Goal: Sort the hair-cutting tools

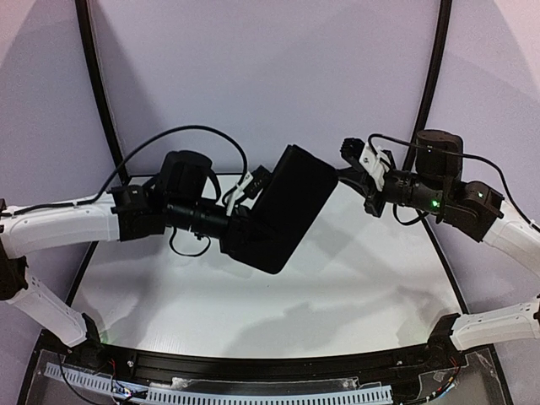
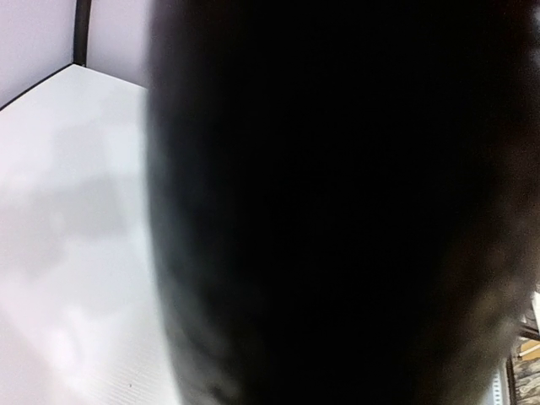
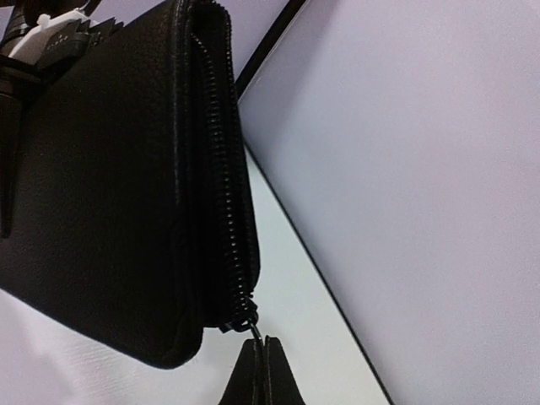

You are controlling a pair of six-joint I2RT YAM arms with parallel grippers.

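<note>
White worktop is seen below the flat black rectangular zip case, gripped aloft by the left hand. Its small metal zip pull is pinched by the closed right hand. Scissors and combs are unseen, presumably inside; the pull should be drawn steadily.

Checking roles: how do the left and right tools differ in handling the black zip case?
The left tool seems to carry the zip case by its lower end; the right tool pinches only the zipper pull. The left tool's fingers are hidden behind the case; the right tool's show, pressed together. Both are raised above the table.
</note>
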